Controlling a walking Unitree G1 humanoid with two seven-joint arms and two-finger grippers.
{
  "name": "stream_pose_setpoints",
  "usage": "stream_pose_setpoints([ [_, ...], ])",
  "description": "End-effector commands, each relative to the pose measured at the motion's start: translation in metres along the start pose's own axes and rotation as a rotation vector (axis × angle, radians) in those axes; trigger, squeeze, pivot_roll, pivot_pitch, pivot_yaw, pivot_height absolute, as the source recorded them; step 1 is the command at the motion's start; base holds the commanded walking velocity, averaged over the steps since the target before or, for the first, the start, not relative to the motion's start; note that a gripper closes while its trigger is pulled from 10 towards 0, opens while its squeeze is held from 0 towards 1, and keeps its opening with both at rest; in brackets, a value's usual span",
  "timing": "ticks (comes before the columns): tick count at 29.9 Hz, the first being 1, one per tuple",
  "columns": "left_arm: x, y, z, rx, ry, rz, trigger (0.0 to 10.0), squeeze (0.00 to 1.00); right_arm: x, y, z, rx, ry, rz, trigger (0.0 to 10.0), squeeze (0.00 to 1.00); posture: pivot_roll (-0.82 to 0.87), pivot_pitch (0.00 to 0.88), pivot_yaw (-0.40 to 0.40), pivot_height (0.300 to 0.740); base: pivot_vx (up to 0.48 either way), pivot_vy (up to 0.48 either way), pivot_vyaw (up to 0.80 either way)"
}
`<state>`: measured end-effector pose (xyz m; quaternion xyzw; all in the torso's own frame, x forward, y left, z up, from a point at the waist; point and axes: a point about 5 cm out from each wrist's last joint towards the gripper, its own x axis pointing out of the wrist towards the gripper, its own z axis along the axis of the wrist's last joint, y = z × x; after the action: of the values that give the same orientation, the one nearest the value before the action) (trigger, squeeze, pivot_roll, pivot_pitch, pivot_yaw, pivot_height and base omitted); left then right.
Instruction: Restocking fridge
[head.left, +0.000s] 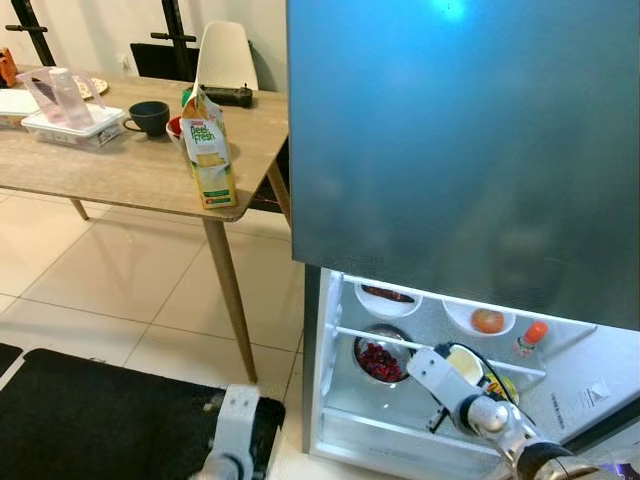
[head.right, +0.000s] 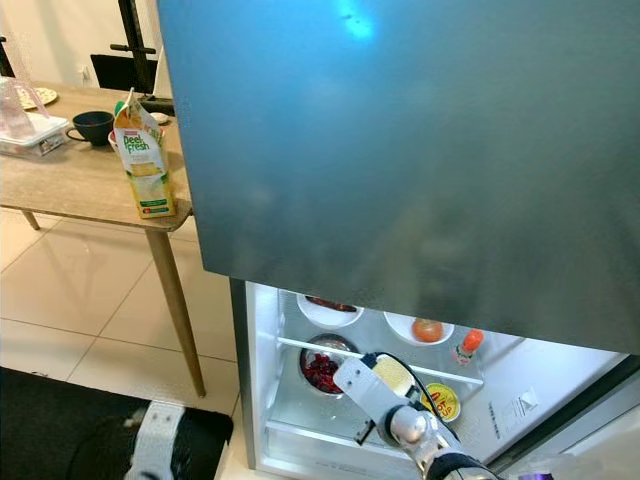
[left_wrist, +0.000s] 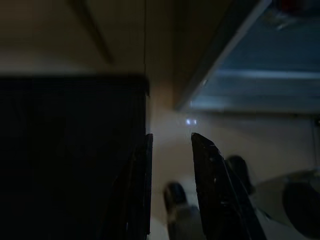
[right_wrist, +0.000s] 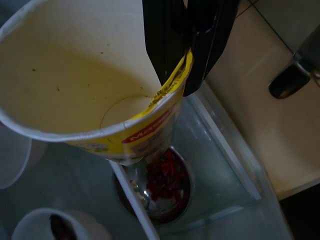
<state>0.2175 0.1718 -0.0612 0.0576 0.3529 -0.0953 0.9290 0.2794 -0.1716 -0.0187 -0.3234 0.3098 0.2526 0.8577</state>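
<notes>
Right end effector (right_wrist: 186, 75) clamped on yellow cup (right_wrist: 90, 85) rim, inside open fridge (head.left: 470, 150), beside bowl of red berries (right_wrist: 162, 182)

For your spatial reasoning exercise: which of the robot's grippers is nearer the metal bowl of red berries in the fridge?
Right. The right gripper, pinching a yellow paper cup, hangs just beside the metal bowl of red berries. The left gripper hangs outside over the floor.

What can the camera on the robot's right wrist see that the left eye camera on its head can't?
Right wrist view: the yellow cup is empty inside, and the right gripper pinches its rim.

Left eye view: the wooden table, juice carton, dark mug and the bowl with an orange fruit.

Both: the bowl of red food inside the fridge.
</notes>
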Motion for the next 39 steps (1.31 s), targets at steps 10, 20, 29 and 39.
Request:
stream_pose_setpoints([
  [10, 0.008, -0.009, 0.038, 0.163, -0.157, -0.07, 10.0, 0.0, 0.004, -0.015, 0.015, -0.005, 0.043, -0.054, 10.0, 0.0, -0.07, 0.0, -0.066, 0.73, 0.0, 0.0, 0.0],
  [20, 0.005, -0.015, 0.05, 0.226, -0.283, -0.094, 10.0, 0.0, 0.004, -0.025, 0.022, -0.022, 0.056, -0.074, 10.0, 0.0, -0.07, 0.041, -0.054, 0.68, 0.0, 0.0, 0.0],
  [29, 0.005, -0.022, 0.046, 0.247, -0.274, -0.116, 10.0, 0.0, 0.002, -0.026, 0.015, 0.023, 0.075, -0.097, 10.0, 0.0, -0.1, 0.056, -0.027, 0.655, 0.0, 0.0, 0.0],
  [39, 0.002, -0.033, 0.027, 0.282, -0.218, -0.158, 10.0, 0.0, 0.002, -0.022, 0.014, 0.015, 0.061, -0.083, 10.0, 0.0, -0.09, 0.064, -0.026, 0.645, 0.0, 0.0, 0.0],
])
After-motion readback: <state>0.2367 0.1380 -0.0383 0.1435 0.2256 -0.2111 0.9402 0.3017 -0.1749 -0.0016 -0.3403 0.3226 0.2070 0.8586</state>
